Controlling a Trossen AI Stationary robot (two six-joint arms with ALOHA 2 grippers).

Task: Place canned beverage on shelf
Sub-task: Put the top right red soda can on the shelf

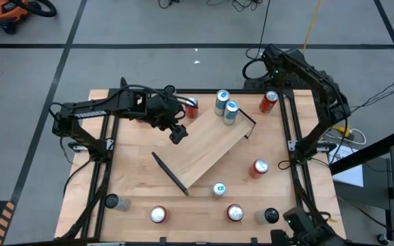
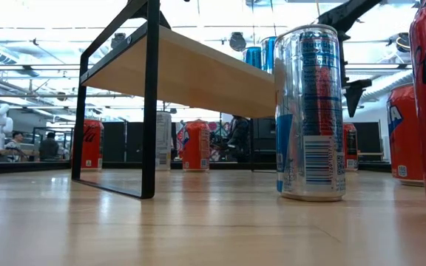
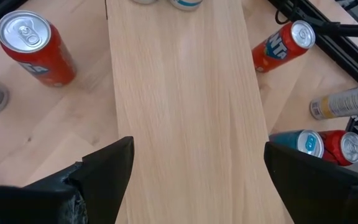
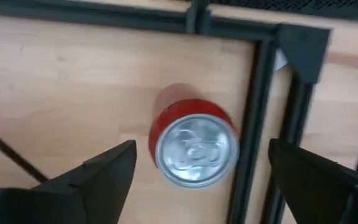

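Note:
The shelf [image 1: 207, 150], a light-wood board on black end brackets, stands slantwise mid-table. Two blue cans [image 1: 222, 101] [image 1: 231, 111] stand upright on its far right end. My left gripper [image 1: 176, 133] hovers open above the shelf's left part; its wrist view shows only bare board [image 3: 185, 112] between its fingers. My right gripper [image 4: 201, 180] is open and points down over a red can [image 4: 194, 146]. That can stands on its base at the table's far right corner [image 1: 269, 101]. The fingers are above it, one to each side, and touch nothing.
The black table frame [image 4: 260, 93] runs close beside the red can. More cans stand around the shelf: red ones [image 1: 191, 106] [image 1: 259, 167] [image 1: 234, 213] [image 1: 158, 215], a blue one [image 1: 218, 190], dark ones [image 1: 111, 201] [image 1: 270, 216]. The shelf's middle and left part are bare.

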